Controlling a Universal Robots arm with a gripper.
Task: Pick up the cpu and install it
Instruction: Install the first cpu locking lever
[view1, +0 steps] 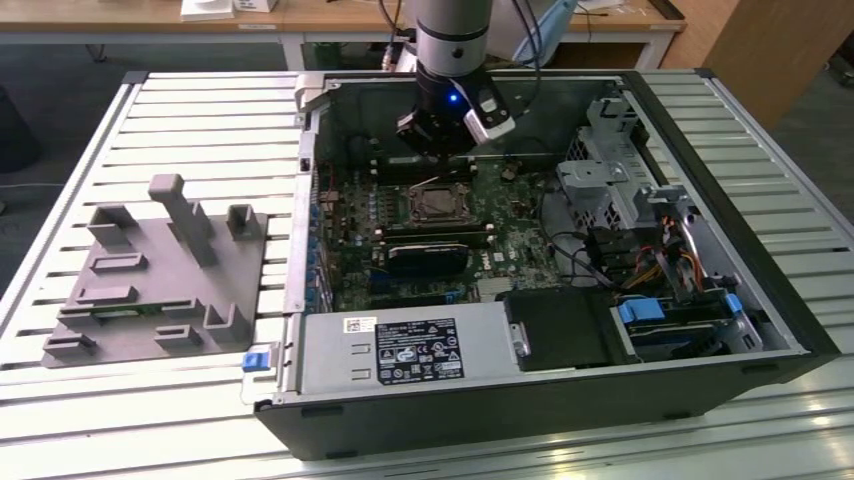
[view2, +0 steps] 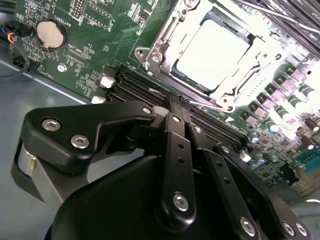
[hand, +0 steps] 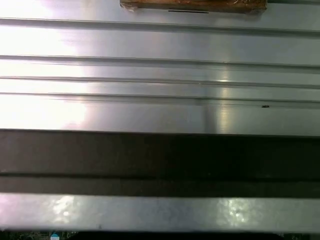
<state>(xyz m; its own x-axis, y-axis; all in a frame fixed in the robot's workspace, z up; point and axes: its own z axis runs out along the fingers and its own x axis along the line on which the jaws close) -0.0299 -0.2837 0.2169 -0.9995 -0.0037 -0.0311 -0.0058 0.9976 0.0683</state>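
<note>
Black gripper (view2: 172, 107) linkages loom closest, fingers seemingly pressed together on nothing, poised just beside the socket (view2: 210, 55) where the cpu (view2: 212, 47) already lies in the open frame, so a careless dip could scrape the motherboard (view2: 100, 35).

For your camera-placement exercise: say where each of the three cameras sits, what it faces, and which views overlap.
Exterior view: off the arm, above the open case, looking down; shows the arm and gripper over the socket.
Second wrist view: on the arm, facing the motherboard; gripper linkage in front, cpu in the socket.
First wrist view: facing slatted table.
Exterior and second wrist views share the socket.
</note>
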